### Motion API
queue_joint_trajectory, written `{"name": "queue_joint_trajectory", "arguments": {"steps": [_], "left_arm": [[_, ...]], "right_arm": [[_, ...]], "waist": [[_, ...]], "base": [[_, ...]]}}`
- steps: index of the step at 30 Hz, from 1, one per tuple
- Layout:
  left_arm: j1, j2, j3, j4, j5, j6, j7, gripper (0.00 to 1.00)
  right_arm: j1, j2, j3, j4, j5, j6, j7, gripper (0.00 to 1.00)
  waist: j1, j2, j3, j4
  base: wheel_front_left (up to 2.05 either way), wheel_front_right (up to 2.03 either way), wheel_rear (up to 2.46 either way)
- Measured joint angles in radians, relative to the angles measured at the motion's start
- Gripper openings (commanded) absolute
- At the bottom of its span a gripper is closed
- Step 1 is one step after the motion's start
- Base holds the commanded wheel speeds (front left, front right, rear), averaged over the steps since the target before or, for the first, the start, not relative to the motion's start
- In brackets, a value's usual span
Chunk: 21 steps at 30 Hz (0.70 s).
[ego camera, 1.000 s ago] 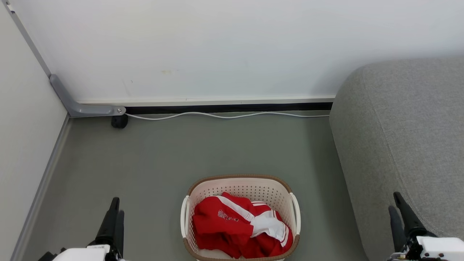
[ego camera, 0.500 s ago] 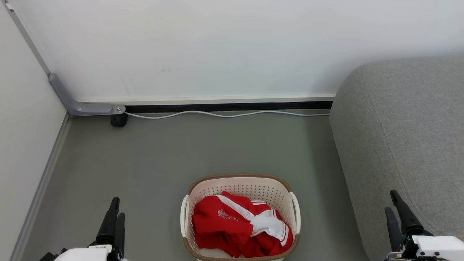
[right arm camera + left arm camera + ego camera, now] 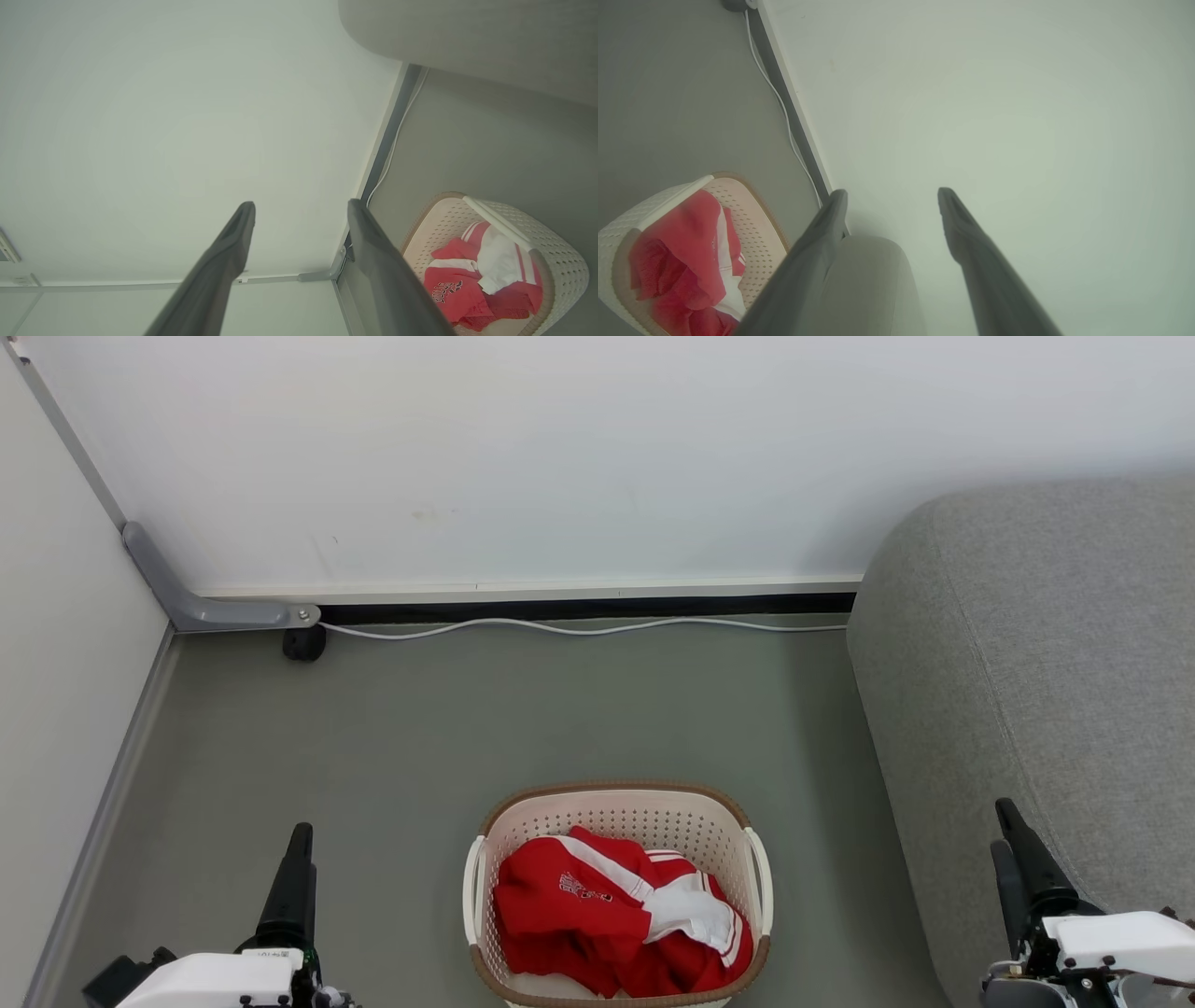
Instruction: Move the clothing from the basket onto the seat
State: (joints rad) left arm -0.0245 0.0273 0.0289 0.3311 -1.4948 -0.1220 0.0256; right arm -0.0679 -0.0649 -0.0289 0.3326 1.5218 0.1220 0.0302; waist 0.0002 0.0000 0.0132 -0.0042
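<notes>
Nearest me, the left gripper hangs low over the grey floor, left of the basket, its fingers spread and empty. The right gripper shows against the sofa, inward of its left edge, its fingers likewise spread, holding nothing. Between them the laundry basket stands on the floor with the red sportswear heaped inside, white stripes and a small chest emblem uppermost. None of it lies on the grey sofa, which rises close by on the basket's right. Beyond, a white cable runs along the foot of the white wall. I judge the task to be at its start: reaching for the first garment. Next, one arm must descend into the basket, fingers apart, and close on a thick fold.
</notes>
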Motion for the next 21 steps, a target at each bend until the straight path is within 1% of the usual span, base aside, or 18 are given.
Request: {"name": "queue_joint_trajectory", "arguments": {"steps": [5, 13, 15, 21], "left_arm": [[-0.005, 0.001, 0.000, -0.001, 0.070, 0.000, -0.014, 1.00], [-0.011, 0.007, -0.008, 0.000, 0.213, 0.000, -0.037, 1.00], [-0.014, 0.008, -0.010, 0.000, 0.228, 0.000, -0.040, 1.00], [-0.026, 0.019, -0.023, 0.001, 0.333, 0.000, -0.058, 1.00]], "right_arm": [[-0.012, -0.010, 0.009, 0.004, -0.052, 0.000, -0.014, 1.00], [-0.028, -0.019, 0.024, 0.011, -0.180, 0.000, -0.041, 1.00], [-0.029, -0.022, 0.026, 0.012, -0.196, 0.000, -0.041, 1.00], [-0.051, -0.034, 0.040, 0.021, -0.303, 0.000, -0.060, 1.00]], "waist": [[-0.0001, 0.0000, 0.002, -0.002], [-0.0001, 0.0000, 0.004, -0.005], [-0.0001, 0.0000, 0.005, -0.006], [-0.0001, 0.0000, 0.008, -0.009]], "base": [[0.00, 0.00, 0.00], [0.00, 0.00, 0.00], [0.00, 0.00, 0.00], [0.00, 0.00, 0.00]]}}
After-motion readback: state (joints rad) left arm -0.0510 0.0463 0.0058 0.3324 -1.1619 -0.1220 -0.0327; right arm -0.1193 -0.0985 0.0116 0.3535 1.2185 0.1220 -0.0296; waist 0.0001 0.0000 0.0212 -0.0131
